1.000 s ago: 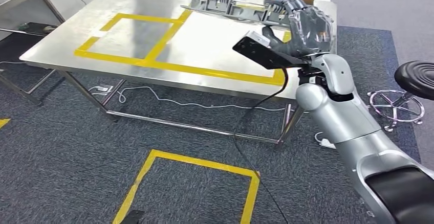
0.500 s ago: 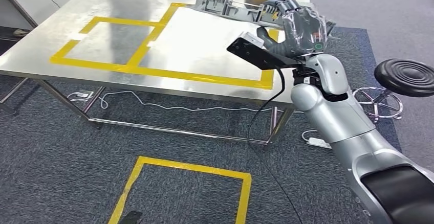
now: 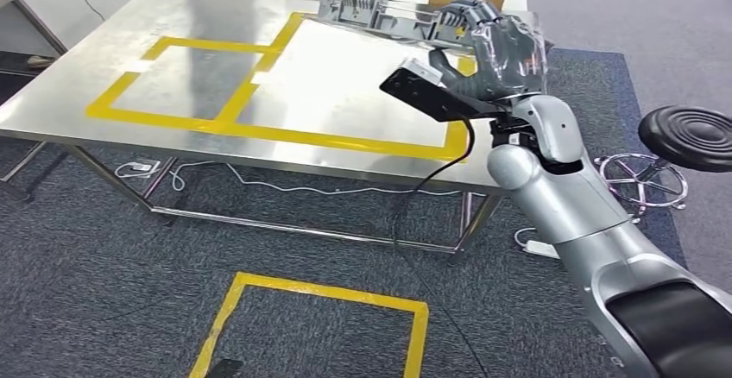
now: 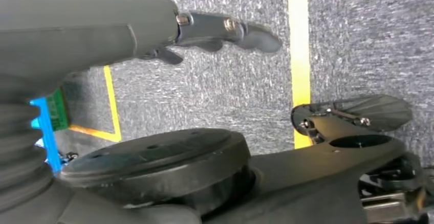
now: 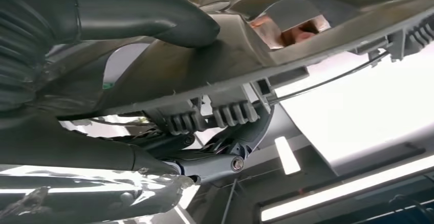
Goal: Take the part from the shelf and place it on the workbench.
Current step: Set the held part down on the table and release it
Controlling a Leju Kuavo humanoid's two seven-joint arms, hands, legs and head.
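My right arm stretched forward and up, my right hand raised with fingers wrapped around the part, my left hand hanging low, fingers apart, holding nothing

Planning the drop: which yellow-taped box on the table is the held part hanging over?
The larger taped box nearest the right hand; the part hangs over its far edge, while the smaller one lies to its left.

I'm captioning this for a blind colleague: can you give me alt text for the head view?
The robot's right hand holds a long grey plastic part above the far right of a shiny steel workbench marked with yellow tape rectangles. A black round stool stands on grey carpet to the right.
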